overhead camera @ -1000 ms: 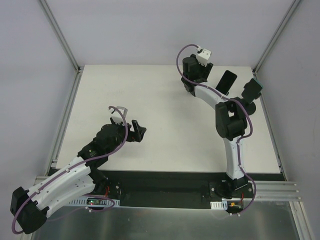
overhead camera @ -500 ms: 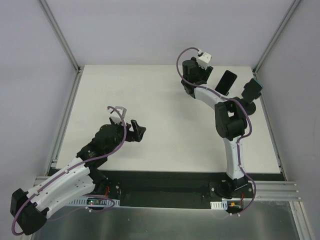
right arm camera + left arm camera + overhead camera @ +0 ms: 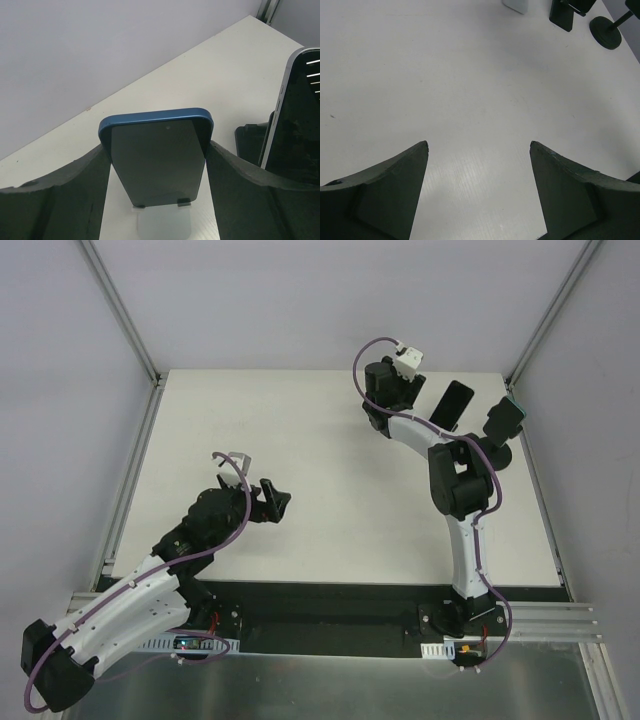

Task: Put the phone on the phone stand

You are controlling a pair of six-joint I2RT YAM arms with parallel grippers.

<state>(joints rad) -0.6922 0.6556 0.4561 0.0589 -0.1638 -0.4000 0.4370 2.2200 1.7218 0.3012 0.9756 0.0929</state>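
Jaws on my right gripper [image 3: 156, 147] stand wide, one finger along each long edge of the blue phone [image 3: 157, 160]. The right wrist view does not settle whether the pads press on it or merely flank it, so I cannot tell if this is a hold. My left gripper [image 3: 479, 145] is spread apart with nothing between the fingers, only bare surface below. Findings by size follow. The white tabletop [image 3: 330, 440] carries all items. My right arm reaches to the far edge, toward the far right corner; my left arm is over the near left part, well apart from the other items. The phone stands upright, screen toward my right wrist camera, with its lower edge seated in the two small lips of the white phone stand [image 3: 162, 222]. From the top view this pair is hidden under my right wrist. Just to the right of it, a second phone [image 3: 297, 115] with a pale frame and dark screen leans on a black stand [image 3: 250, 140]. Nearer the right edge is a round-based stand [image 3: 605, 32] on a thin stalk.
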